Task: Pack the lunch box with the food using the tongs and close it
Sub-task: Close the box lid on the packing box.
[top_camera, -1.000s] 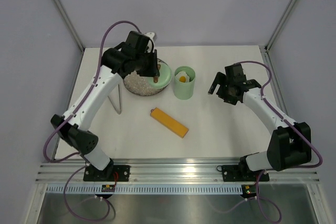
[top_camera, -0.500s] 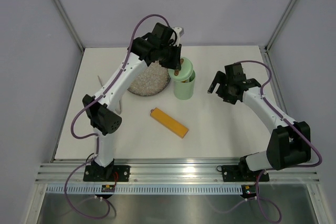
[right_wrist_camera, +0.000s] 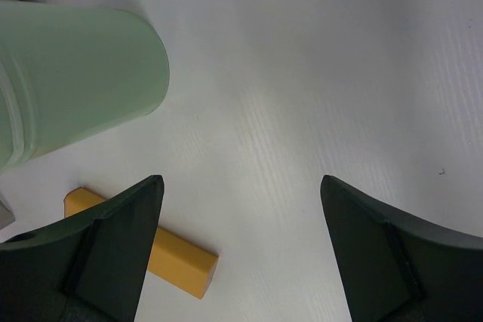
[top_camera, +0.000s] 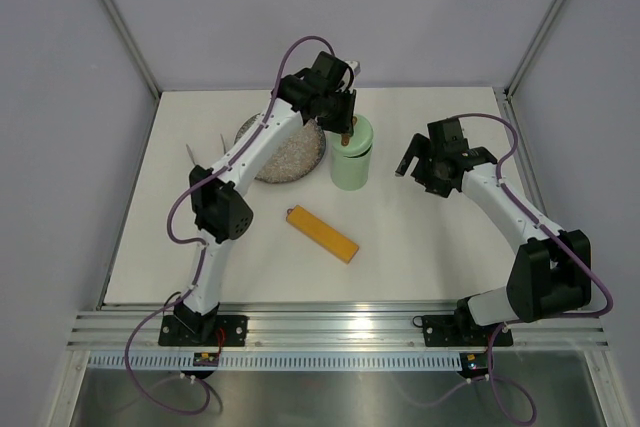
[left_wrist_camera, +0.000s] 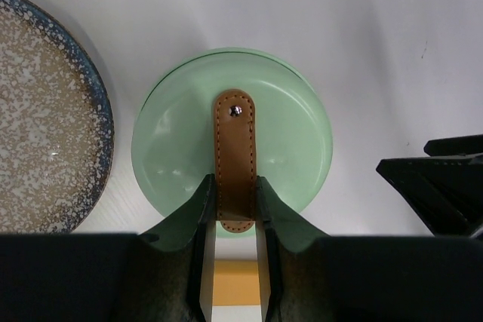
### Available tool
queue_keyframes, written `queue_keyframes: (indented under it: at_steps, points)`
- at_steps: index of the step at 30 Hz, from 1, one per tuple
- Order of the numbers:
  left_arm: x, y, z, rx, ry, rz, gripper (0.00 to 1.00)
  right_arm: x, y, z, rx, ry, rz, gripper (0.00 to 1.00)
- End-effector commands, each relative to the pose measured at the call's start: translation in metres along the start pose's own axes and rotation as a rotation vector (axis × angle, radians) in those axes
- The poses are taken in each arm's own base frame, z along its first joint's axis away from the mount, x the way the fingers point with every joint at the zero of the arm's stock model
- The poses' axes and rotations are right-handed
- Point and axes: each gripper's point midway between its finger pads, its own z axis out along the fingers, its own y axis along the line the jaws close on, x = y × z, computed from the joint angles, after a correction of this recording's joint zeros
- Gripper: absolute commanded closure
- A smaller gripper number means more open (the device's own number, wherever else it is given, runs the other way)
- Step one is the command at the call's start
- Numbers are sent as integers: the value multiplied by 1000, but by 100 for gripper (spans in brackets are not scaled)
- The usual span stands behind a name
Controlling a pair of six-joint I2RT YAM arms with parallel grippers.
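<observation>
Green lid (left_wrist_camera: pixel 290 137) sits over the lunch box (top_camera: pixel 350 171), left hand (left_wrist_camera: pixel 235 190) pinching its handle (left_wrist_camera: pixel 235 145).

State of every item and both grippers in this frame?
lunch box: upright, mouth covered by its lid.
lid: on the lunch box, gripped by its handle; full seating unclear.
left gripper: shut on the handle.
right gripper: open, empty.
plate: visible part bare.
tongs: lying flat, unheld, partly hidden.
orange bar: lying flat, untouched.
</observation>
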Motion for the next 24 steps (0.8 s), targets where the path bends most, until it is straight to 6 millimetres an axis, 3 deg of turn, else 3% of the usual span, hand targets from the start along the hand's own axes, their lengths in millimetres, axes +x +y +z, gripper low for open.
queue_keyframes:
  at_steps: [1, 11, 24]
  points:
    - [-30, -6, -6, 7, -108, -7, 100, -14, 2, -8, 7, -49, 5, 8]
    - [-21, -6, 8, 16, -74, -19, 100, -12, -1, -8, 16, -47, -4, 7]
    - [-17, -10, 9, 36, -61, -12, 100, -10, -2, -4, 18, -39, -4, 8]
